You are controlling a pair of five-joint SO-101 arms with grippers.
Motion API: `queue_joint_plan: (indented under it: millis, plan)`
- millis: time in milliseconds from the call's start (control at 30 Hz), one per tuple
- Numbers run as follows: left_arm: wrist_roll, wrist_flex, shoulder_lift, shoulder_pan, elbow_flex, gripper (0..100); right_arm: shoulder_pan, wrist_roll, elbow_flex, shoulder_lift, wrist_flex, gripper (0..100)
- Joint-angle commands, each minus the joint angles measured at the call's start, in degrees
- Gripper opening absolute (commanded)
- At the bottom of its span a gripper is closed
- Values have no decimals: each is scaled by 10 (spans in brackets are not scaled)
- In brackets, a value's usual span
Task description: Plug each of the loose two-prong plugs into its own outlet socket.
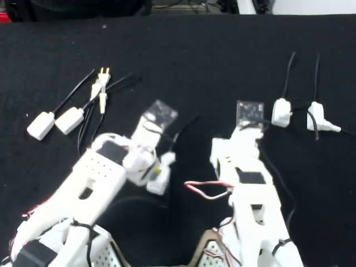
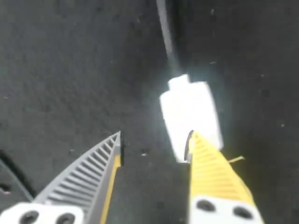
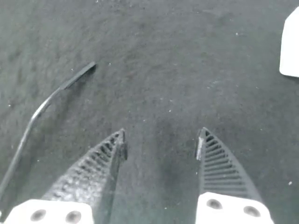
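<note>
Step in hand: we judge this to be the approach to a pick-up. The left arm's end effector (image 2: 154,137), with one grey ribbed finger and one yellow, hangs low over the black matte surface (image 1: 200,61) beside a white rectangular moulded block on a thin dark cord (image 2: 189,112).
Left end effector: spread and holding nothing. The yellow finger's tip overlaps the block's near end, so the block lies outside the gap.
Right end effector: the right arm's grey-and-white ribbed end effector (image 3: 161,135) is also spread, over bare surface, with nothing between its fingers.
Next move: we would shift the left end effector sideways until the block sits between the fingers, then close on its flat sides.
Block: smooth and bright, with the cord leaving its far end. We cannot see prongs, if it has any.
Loose plugs: two small white plugs with brass-yellow prongs (image 1: 99,88) lie close together at the far left, near two white oblong socket blocks (image 1: 69,120).
Far right: two more white corded blocks (image 1: 281,112). We cannot tell whether they are mated.
</note>
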Motion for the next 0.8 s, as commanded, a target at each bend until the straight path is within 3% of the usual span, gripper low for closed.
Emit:
queue_joint_plan:
  millis: [0, 133, 300, 567, 767]
  plan:
    - [11, -37, -10, -31, -72, 230, 11, -6, -28, -13, -15, 230]
    - [53, -142, 57, -17, -63, 298, 11, -6, -28, -14, -15, 230]
    - [57, -232, 210, 7, -102, 286, 11, -6, -28, -14, -15, 230]
    - [55, -240, 389, -30, -205, 285, 11, -6, -27, -14, -15, 230]
    - [58, -239, 405, -95, -194, 284, 10, -6, -27, -14, -15, 230]
